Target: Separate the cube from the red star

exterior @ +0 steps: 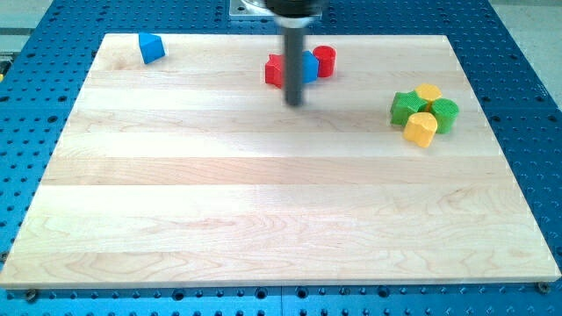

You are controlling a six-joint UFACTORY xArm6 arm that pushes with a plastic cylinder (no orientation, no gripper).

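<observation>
My tip (294,103) hangs straight down from the view's top, resting on the bench (263,193) just below the blue cube (309,68). The cube sits between the red star (276,70) and a red cylinder (324,60), partly hidden by the rod. There is no end effector to open or close, only the bare rod.

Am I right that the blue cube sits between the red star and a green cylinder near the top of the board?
Not quite. In the camera view the blue cube sits between the red star and a red cylinder, not a green one. The green blocks are in the cluster at the view's right. My tip is just below the cube.
</observation>
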